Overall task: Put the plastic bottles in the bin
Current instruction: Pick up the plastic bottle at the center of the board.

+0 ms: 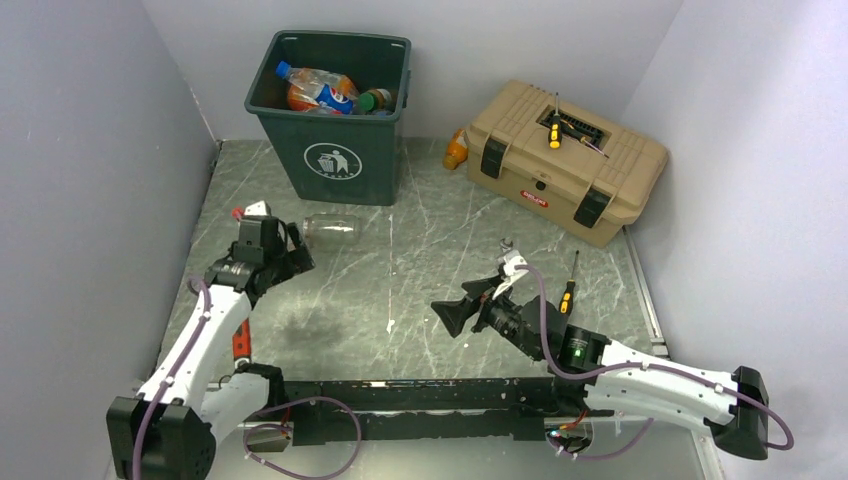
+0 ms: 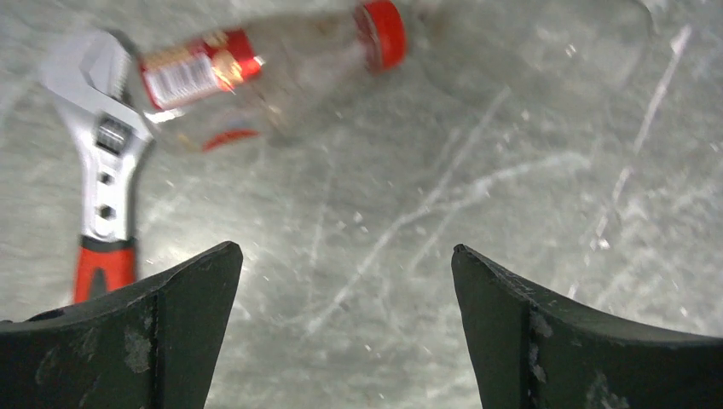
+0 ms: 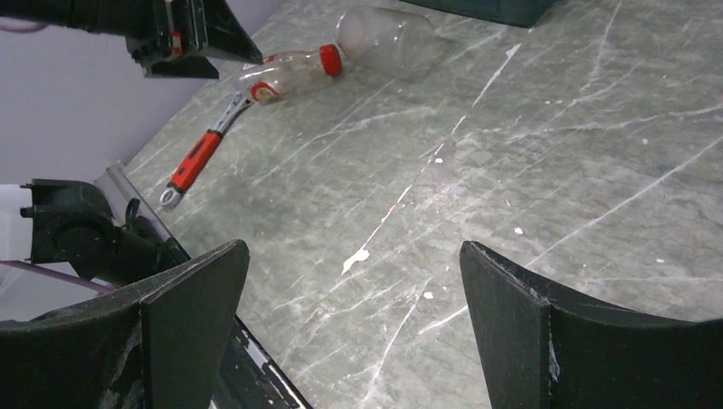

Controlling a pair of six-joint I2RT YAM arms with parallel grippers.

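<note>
The dark green bin (image 1: 300, 140) stands at the back left and holds several plastic bottles (image 1: 320, 90). A big clear bottle (image 1: 330, 228) (image 3: 392, 38) lies on its side in front of the bin. Beside it lies a small clear bottle (image 2: 256, 72) (image 3: 290, 72) with a red cap and red label. An orange bottle (image 1: 456, 150) stands between the bin and the toolbox. My left gripper (image 1: 297, 250) (image 2: 345, 256) hovers open just short of the small bottle, nothing between its fingers. My right gripper (image 1: 460, 303) (image 3: 354, 256) is open over bare table mid-front.
An adjustable wrench (image 2: 102, 153) (image 3: 200, 153) with a red handle lies to the left of the small bottle. A tan toolbox (image 1: 565, 160) sits at the back right with a yellow-handled screwdriver (image 1: 553, 130) on it. Another screwdriver (image 1: 568, 290) lies on the table by the right arm.
</note>
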